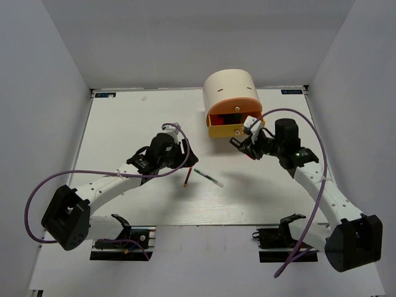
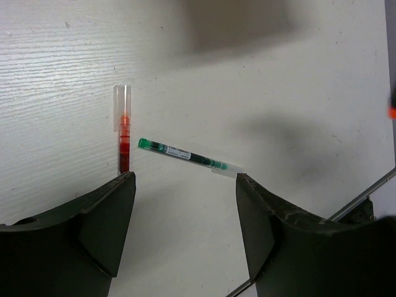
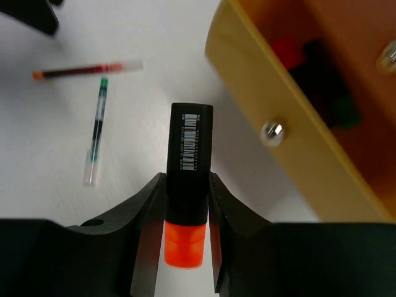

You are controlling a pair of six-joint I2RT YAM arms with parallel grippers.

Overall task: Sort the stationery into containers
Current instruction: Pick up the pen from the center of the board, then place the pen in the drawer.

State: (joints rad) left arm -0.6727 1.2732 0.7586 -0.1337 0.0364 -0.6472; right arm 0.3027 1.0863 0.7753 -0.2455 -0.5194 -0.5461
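As the right gripper holds the highlighter, the yellow drawer stands open.

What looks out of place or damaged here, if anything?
Nothing spilled or damaged. Two items lie loose on the table, unsorted: the red pen and the clear pen, apart and at an angle to each other. The yellow drawer is pulled out, and the right gripper holds the orange-capped highlighter near it.
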